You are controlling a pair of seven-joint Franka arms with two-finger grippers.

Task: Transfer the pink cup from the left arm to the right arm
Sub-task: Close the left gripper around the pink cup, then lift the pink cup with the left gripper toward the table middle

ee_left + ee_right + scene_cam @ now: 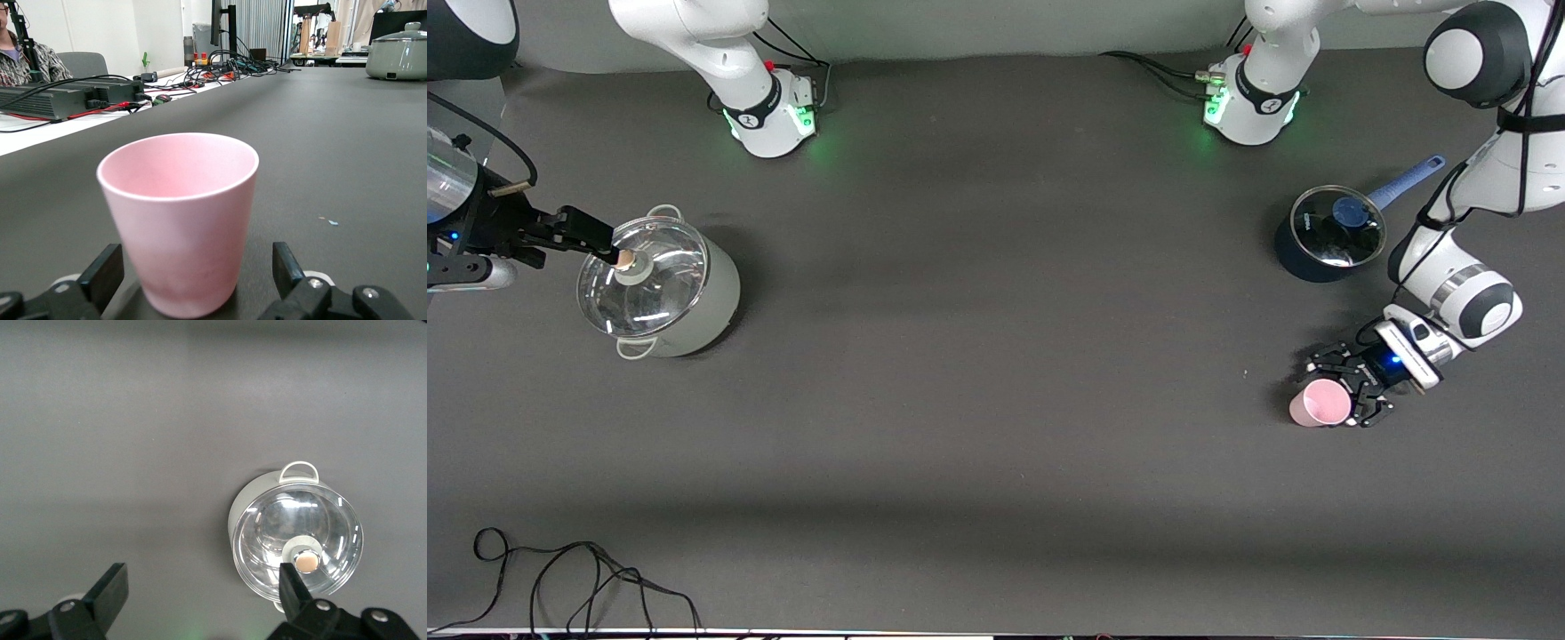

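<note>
Nearest the front camera, we are seeing a loose black cable [560,578] lying at the table's [996,427] edge toward the right arm's end; the wide dark surface around the middle is lying open.

Farther back, toward the left arm's end, the pink cup [1319,403] is standing upright on the table. The left gripper [1343,387] is reaching down low beside it, its fingers [103,273] spread on either side of the cup [180,220] with a gap showing on each side, so we are reading no contact. The left arm [1458,293] is bending down from its base, wrist block angled toward the cup.

Farther still, a dark blue pot [1325,236] with a glass lid and blue handle is sitting near the left arm. We are seeing a small white mark on its wall, too small to read.

At the right arm's end, the right gripper [605,244] is hovering with fingers spread over the glass lid of a pale green pot [663,289].
</note>
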